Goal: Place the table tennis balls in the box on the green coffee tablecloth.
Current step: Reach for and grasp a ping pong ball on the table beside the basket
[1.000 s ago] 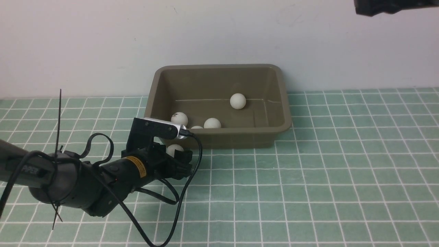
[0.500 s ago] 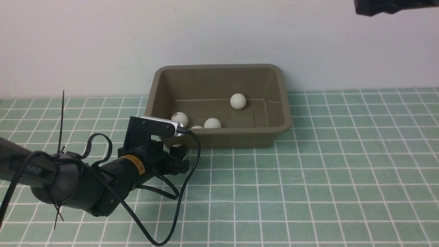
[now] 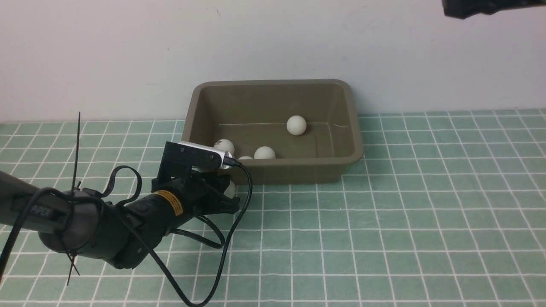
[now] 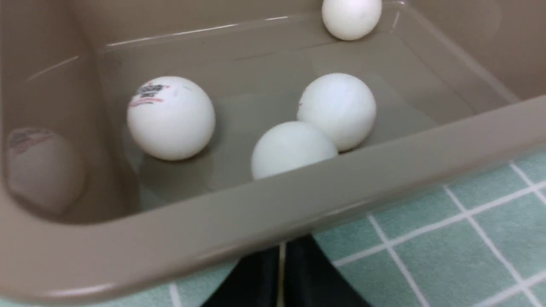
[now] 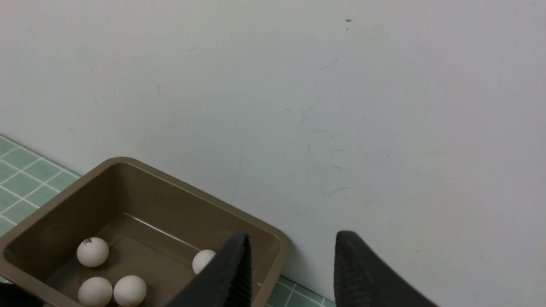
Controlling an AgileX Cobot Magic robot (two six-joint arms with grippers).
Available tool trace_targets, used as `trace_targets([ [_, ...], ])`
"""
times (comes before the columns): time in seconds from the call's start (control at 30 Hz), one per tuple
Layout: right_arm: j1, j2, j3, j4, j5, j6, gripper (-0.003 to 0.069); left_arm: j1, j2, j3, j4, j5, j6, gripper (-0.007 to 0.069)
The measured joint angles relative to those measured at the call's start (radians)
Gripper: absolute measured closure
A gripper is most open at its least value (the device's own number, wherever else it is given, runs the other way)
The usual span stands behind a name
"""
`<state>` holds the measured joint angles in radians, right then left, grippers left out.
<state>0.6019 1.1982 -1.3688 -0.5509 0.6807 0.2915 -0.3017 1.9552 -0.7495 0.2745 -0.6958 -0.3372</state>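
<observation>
Four table tennis balls [image 3: 296,125] are sitting in the box [image 3: 273,84]. My left gripper [image 3: 226,201] is squeezing shut on nothing beside a fifth ball [image 3: 231,189], so it is needing another grab.

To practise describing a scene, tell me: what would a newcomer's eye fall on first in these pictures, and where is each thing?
First, the olive-brown box at the far middle of the green checked cloth, against the wall, with four white balls inside. Next, the left arm's black tool, shut, low over the cloth before the box's near left corner, with a fifth ball half hidden beside it.
</observation>
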Motion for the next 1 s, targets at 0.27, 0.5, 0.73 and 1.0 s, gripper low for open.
trace_targets([
  [0.27,0.0,0.0,0.0,0.0,-0.004,0.0,0.0398,0.0,-0.058,0.0,0.197,0.072,-0.168,0.0629],
  [0.5,0.0,0.0,0.0,0.0,-0.004,0.0,0.0398,0.0,-0.06,0.0,0.223,0.087,-0.205,0.0629],
  [0.73,0.0,0.0,0.0,0.0,-0.004,0.0,0.0398,0.0,-0.061,0.0,0.447,0.089,-0.385,0.0607],
  [1.0,0.0,0.0,0.0,0.0,-0.004,0.0,0.0398,0.0,-0.061,0.0,0.671,0.089,-0.536,0.0263],
])
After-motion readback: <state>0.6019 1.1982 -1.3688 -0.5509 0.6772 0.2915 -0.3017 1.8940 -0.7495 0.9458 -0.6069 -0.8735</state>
